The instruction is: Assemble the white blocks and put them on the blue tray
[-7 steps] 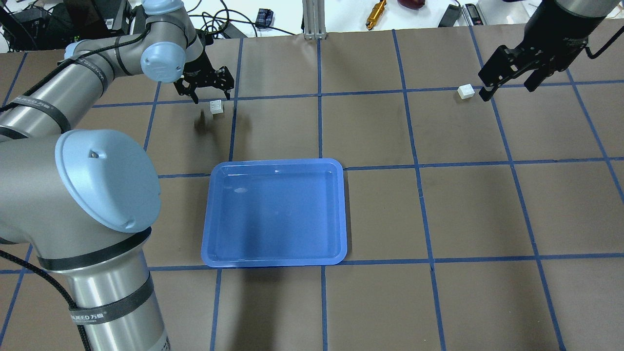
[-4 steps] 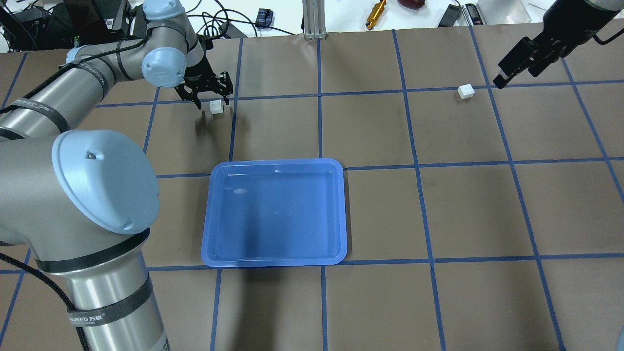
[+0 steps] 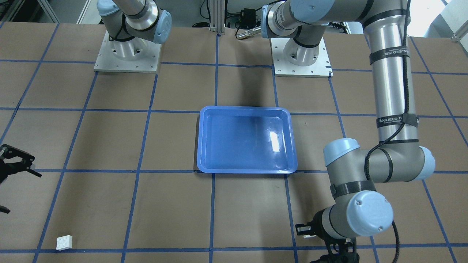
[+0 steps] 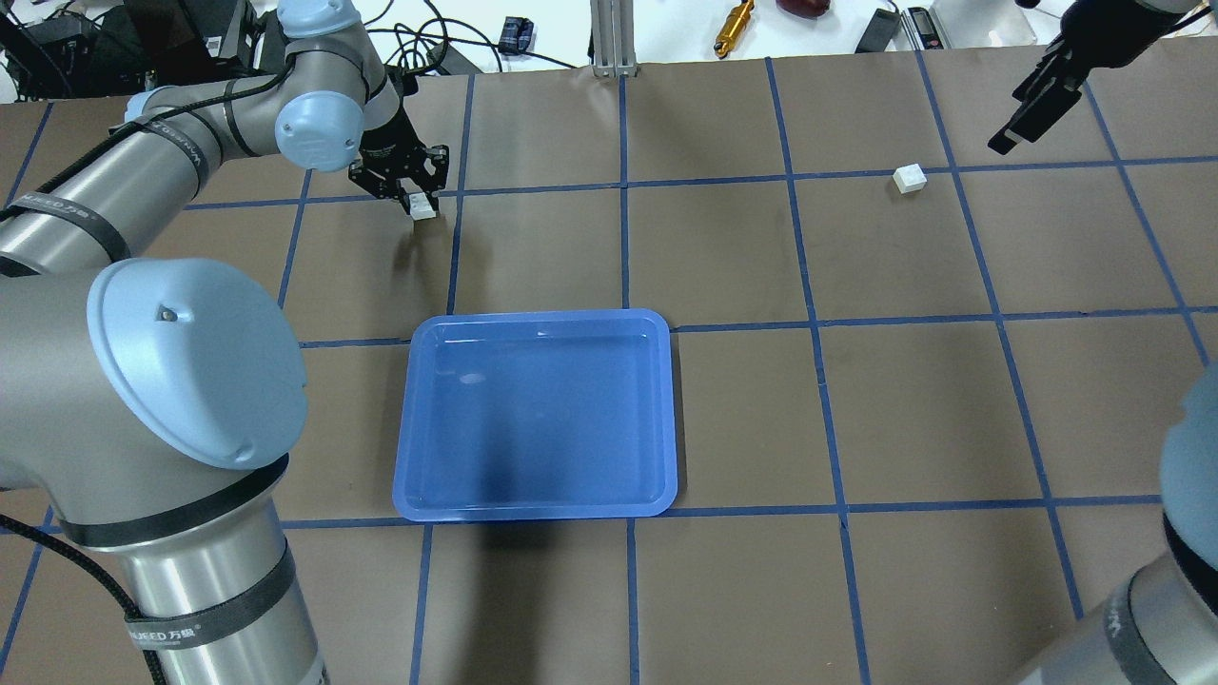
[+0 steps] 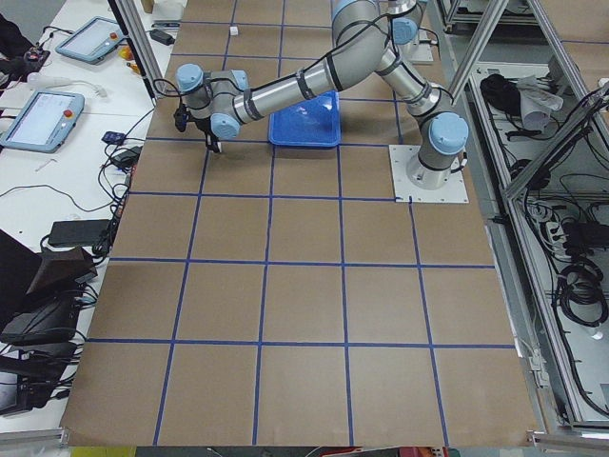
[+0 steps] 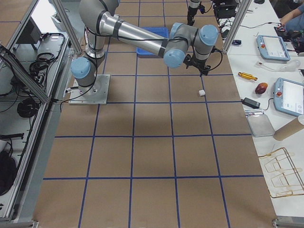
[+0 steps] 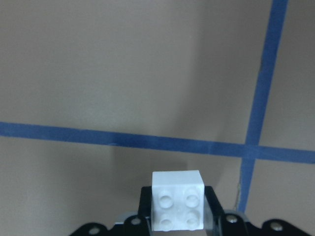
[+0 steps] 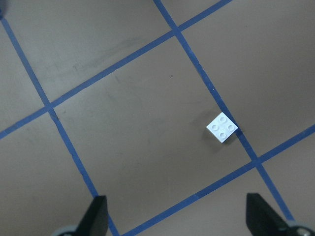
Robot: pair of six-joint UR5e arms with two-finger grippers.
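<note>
**Left claw clamps one block; right claw hangs wide over the other**

The blue tray [image 4: 533, 428] lies on the tabletop [image 4: 742, 409] well back from both claws, toward the robot's base. Beyond it the left arm reaches forward with its wrist bent down. The left claw [image 4: 411, 190] points at the tabletop, pinched tight on the first white block [image 7: 177, 200], its fingers [image 7: 210, 204] pressing two opposite sides. I cannot tell whether that block touches the tabletop. Farther off, the right claw [image 8: 179, 216] hangs raised, spread wide and holding nothing. The second white block [image 8: 222, 127] sits studs up below and ahead of it, just beside a blue tape line [image 8: 193, 61].
</note>
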